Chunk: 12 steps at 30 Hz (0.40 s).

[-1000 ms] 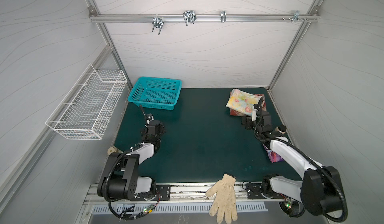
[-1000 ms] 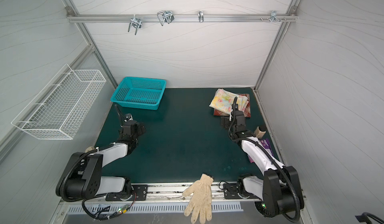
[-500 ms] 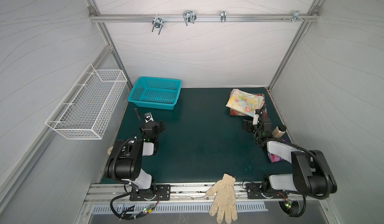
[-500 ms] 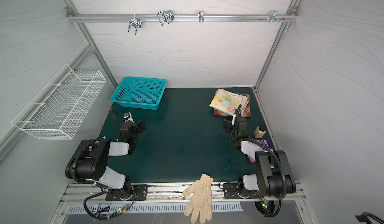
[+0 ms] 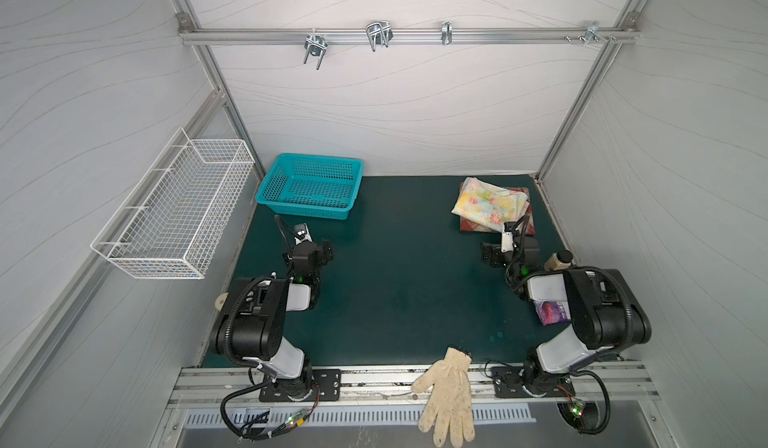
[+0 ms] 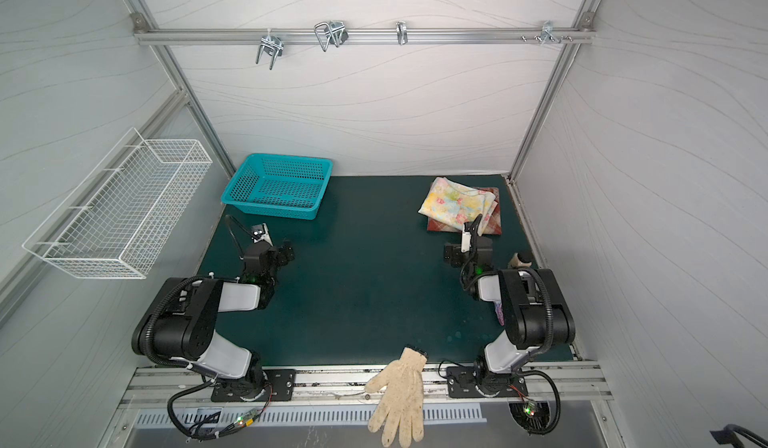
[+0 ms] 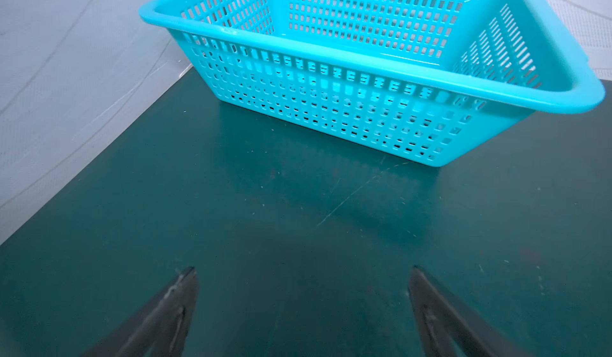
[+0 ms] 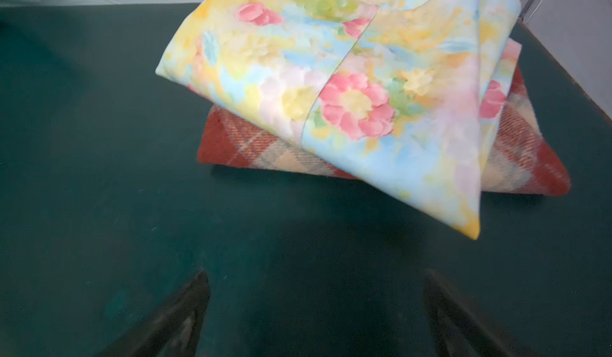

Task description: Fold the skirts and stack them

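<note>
Left gripper [image 7: 303,272] and right gripper [image 8: 316,276]: jaws wide apart, nothing held.
We see the left one over bare dark-green table mat [image 7: 165,206], facing the turquoise perforated plastic basket [image 7: 364,74]. The right one sits near the stack. There the folded thin pastel floral skirt [image 8: 364,107] lies askew on the folded thick rust-red plaid skirt [image 8: 265,150], at the mat's back right corner. A cream knitted glove [image 5: 449,387] drapes over the front aluminium rail [image 5: 374,379].

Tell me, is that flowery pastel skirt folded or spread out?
Folded. The thin pastel floral skirt lies as a compact layered bundle atop the thick rust-red plaid skirt.
</note>
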### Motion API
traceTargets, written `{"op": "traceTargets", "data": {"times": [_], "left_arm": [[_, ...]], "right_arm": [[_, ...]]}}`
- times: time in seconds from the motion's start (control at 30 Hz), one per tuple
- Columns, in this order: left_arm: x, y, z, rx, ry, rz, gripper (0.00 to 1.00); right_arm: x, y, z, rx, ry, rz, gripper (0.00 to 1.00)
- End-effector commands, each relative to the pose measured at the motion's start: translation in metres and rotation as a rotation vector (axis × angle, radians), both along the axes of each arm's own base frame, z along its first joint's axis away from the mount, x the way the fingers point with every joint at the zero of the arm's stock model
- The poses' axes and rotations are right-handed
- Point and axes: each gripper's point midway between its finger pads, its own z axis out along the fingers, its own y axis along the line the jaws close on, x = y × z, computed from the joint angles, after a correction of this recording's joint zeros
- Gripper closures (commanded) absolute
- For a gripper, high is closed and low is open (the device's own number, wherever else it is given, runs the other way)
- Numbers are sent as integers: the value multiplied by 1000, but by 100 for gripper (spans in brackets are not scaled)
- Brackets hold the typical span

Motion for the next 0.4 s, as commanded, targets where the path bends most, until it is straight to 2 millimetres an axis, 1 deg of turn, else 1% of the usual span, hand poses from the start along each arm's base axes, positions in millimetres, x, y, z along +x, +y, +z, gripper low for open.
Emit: {"op": "traceTargets", "data": {"times": [0.0, 0.37], "left_arm": [[11, 2, 17, 28, -54, 11, 1], [11, 3, 16, 27, -52, 13, 1]], "right_arm": [[9, 9, 18, 22, -61, 48, 1], [9, 9, 16, 22, -52, 47, 1]]}}
